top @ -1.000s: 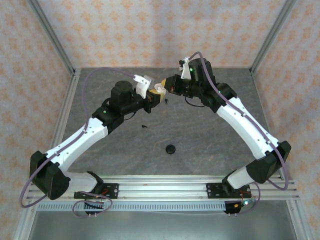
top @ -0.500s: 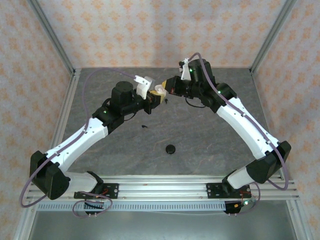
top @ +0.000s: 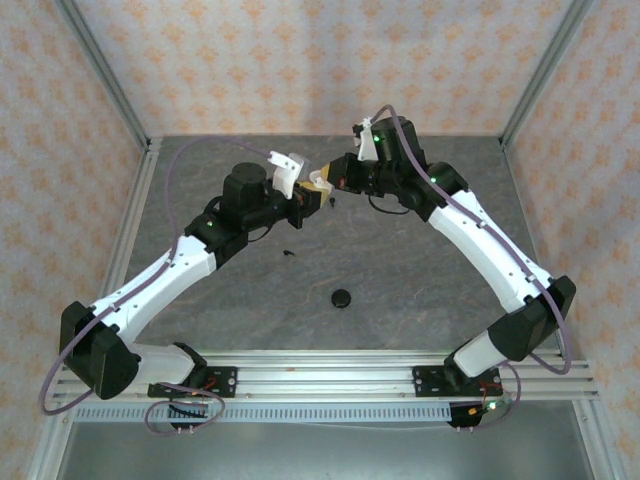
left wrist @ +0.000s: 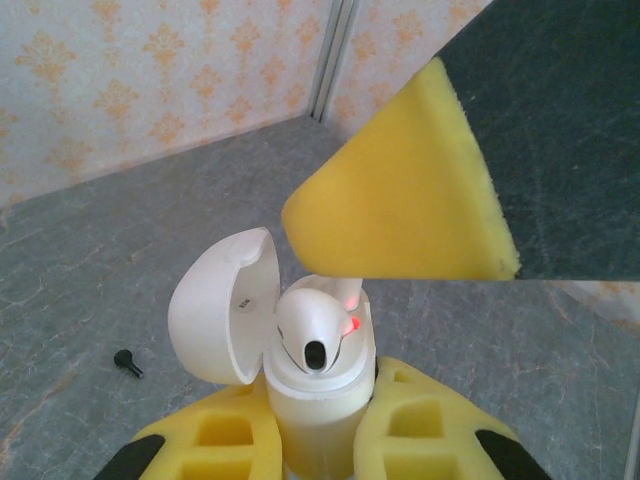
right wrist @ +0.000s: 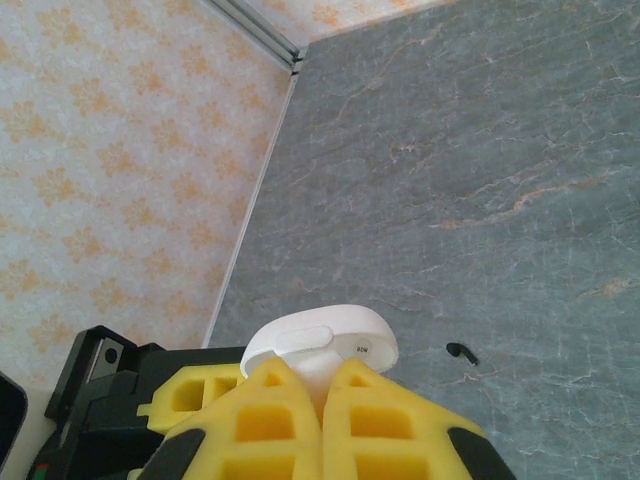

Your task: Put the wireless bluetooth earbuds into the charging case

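Noted grey surface [top: 420, 300] beneath it all. Found left end effector [left wrist: 320, 435] clamped on the white charging case [left wrist: 315, 405], held upright, lid [left wrist: 225, 305] swung open leftward. Found right end effector [right wrist: 320, 385] clenched (tips together) atop a white earbud [left wrist: 313, 335], standing nearly upright in the case mouth. Spotted black earbud [left wrist: 127, 362] lying on the surface, well apart.

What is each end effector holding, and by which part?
Left end effector grips the open case by its lower body. Right end effector is shut, tip at the earbud in the case; a pinch cannot be told.
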Controlling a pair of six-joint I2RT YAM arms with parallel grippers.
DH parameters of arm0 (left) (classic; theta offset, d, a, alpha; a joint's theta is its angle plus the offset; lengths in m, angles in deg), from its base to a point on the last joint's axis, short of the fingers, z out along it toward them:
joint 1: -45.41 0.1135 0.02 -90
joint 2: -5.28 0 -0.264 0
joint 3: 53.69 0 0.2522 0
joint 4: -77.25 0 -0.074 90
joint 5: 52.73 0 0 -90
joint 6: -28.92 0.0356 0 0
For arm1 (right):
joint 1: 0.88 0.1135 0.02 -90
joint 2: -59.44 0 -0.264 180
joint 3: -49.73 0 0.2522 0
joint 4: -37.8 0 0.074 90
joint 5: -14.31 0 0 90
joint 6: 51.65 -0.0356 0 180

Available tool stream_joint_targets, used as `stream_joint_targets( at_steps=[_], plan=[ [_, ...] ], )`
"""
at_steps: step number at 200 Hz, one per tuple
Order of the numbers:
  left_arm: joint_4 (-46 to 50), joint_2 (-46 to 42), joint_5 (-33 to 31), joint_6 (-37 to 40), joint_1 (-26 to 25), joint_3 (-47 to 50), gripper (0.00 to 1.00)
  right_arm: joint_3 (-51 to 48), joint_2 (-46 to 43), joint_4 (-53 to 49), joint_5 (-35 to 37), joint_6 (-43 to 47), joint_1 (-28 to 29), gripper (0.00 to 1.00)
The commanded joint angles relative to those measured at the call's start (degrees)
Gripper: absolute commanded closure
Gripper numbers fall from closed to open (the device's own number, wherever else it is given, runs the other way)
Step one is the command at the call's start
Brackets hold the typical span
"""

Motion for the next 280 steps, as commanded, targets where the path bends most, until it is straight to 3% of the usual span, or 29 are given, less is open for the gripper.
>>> stream_joint_targets(
  at_steps=[1, 118, 219, 280],
  plan=[
    [-4.5, -1.4, 0.6, -0.2, -0.2, -0.9, 1.00, 2.3, 1.8, -7.2, -2.6, 3.2, 0.4, 0.99],
    [-4.0, -1.3, 0.8, 0.6, -0.2, -1.5, 1.00, 11.3, 5.9, -13.6, -1.6, 2.6, 0.4, 0.76],
    [-4.8, -0.3, 1.3, 1.1, -0.2, -1.9, 1.00, 16.5, 5.9, -16.1, 0.6, 2.9, -0.3, 0.71],
    [-7.4, 1.2, 7.2, 0.4, -0.1, -2.6, 1.00, 14.6, 2.3, -12.5, -3.1, -1.9, -7.0, 0.70]
  ],
)
